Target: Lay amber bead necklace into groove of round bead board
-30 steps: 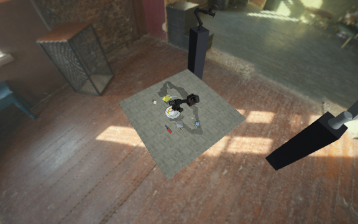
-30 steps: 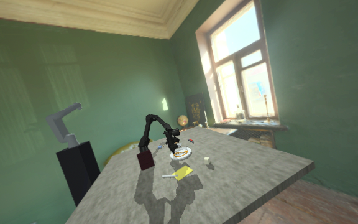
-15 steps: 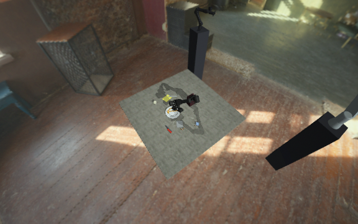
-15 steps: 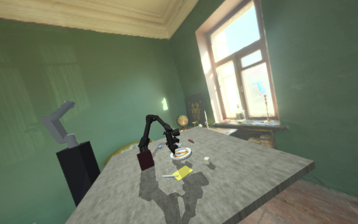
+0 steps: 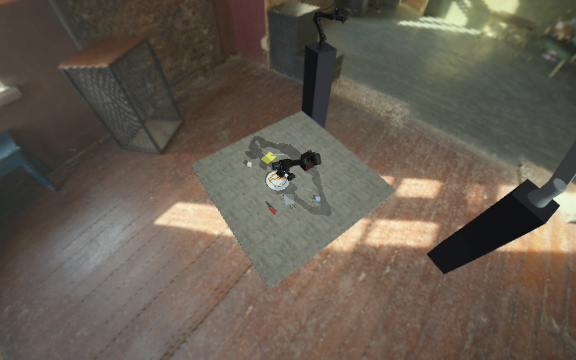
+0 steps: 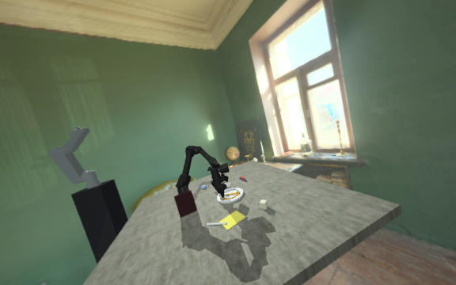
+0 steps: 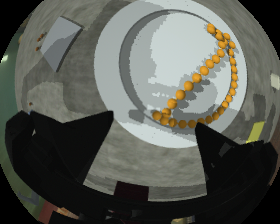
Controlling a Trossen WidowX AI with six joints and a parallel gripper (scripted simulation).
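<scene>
The round white bead board (image 5: 268, 186) (image 6: 242, 194) (image 7: 107, 65) lies flat on the table. The amber bead necklace (image 7: 189, 86) is on it. In the wrist view, one strand follows the groove along the right and lower right. The other strand runs nearly straight across the raised centre, from upper right to lower left. Beads bunch at the upper right, with one end bead on the centre disc. The left part of the groove holds no beads. My gripper (image 6: 222, 195) (image 7: 156, 121) is wide open and empty, its fingertips at the board's near edge, around the necklace's lower-left bend.
A grey plate (image 5: 289, 199) (image 7: 61, 42) lies beside the board, with small brown pieces (image 5: 293, 207) near it. A yellow note (image 5: 268, 158) (image 6: 233, 220), white stick (image 6: 215, 224), pale cube (image 5: 249, 164) (image 6: 263, 203), red-handled tool (image 5: 272, 209) and blue block (image 5: 317, 199) lie around.
</scene>
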